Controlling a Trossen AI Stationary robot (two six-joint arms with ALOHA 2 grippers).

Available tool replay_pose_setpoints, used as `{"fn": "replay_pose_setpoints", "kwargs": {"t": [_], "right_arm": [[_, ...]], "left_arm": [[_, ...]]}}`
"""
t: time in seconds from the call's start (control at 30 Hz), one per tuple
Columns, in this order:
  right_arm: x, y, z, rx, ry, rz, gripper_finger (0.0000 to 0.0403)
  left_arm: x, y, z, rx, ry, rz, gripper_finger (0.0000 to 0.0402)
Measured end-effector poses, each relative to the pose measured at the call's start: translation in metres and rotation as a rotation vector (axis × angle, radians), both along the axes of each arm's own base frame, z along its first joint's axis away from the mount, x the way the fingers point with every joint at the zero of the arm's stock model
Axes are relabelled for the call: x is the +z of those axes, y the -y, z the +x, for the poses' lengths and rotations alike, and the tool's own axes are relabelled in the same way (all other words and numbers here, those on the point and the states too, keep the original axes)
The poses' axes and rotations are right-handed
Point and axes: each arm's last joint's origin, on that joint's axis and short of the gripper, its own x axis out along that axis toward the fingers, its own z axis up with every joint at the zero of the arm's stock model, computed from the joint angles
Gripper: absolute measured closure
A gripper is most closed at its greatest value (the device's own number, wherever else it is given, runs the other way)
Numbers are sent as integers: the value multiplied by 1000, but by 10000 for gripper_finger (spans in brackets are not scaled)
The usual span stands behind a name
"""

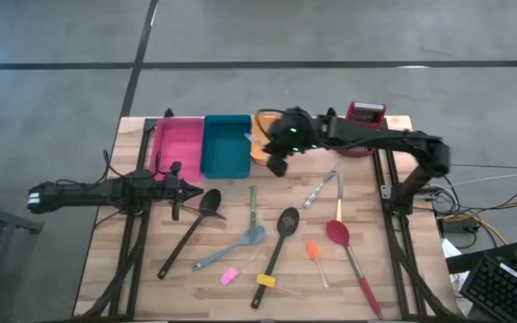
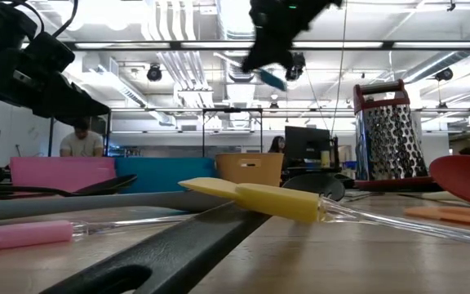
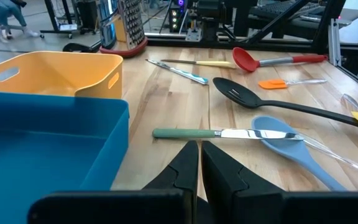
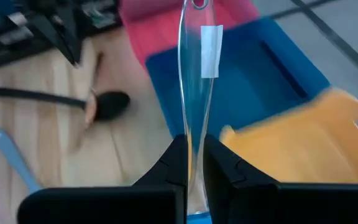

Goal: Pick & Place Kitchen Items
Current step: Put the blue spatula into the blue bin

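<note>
The right claw (image 1: 277,164) hangs above the surface (image 1: 393,269), at the seam between the teal bin (image 1: 225,148) and the orange bin (image 1: 260,144), toward twelve o'clock of the wooden top. It is clenched on a small tool with a clear handle (image 4: 194,93) and a blue end. The left claw (image 1: 193,189) rests at nine o'clock, fingers pressed together and holding nothing, just beside the bowl of the black ladle (image 1: 191,229). The other utensils lie loose toward six o'clock: slotted spoon (image 1: 277,240), blue-grey spoon (image 1: 232,248), green-handled knife (image 1: 251,208), red spoon (image 1: 350,257), and the small pink (image 1: 230,276), yellow (image 1: 265,281) and orange (image 1: 313,251) tools
</note>
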Motion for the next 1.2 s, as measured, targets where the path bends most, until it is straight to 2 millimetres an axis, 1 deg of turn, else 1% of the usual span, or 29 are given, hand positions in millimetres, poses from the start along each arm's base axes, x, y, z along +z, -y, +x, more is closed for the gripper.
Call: {"fn": "replay_pose_setpoints", "kwargs": {"t": [0.1, 0.2, 0.37, 0.53, 0.63, 0.73, 0.87, 1.0, 1.2], "right_arm": [[1, 13, 30, 9, 19, 14, 389], [-8, 31, 57, -41, 30, 48, 389], [-36, 64, 97, -93, 21, 164, 389], [-63, 92, 123, -161, -19, 255, 389], [-75, 104, 132, -202, -36, 285, 389], [-87, 110, 140, -217, -36, 308, 389], [-95, 114, 142, -247, -22, 334, 389], [-97, 117, 142, -260, -28, 331, 389], [-101, 116, 142, -274, -33, 351, 389]], "left_arm": [[0, 0, 0, 0, -1, 0, 378], [0, 0, 0, 0, -2, 0, 378], [0, 0, 0, 0, -2, 0, 378], [0, 0, 0, 0, -2, 0, 378], [0, 0, 0, 0, -2, 0, 378], [0, 0, 0, 0, -2, 0, 378], [0, 0, 0, 0, -3, 0, 378], [0, 0, 0, 0, -2, 0, 378], [0, 0, 0, 0, -3, 0, 378]]}}
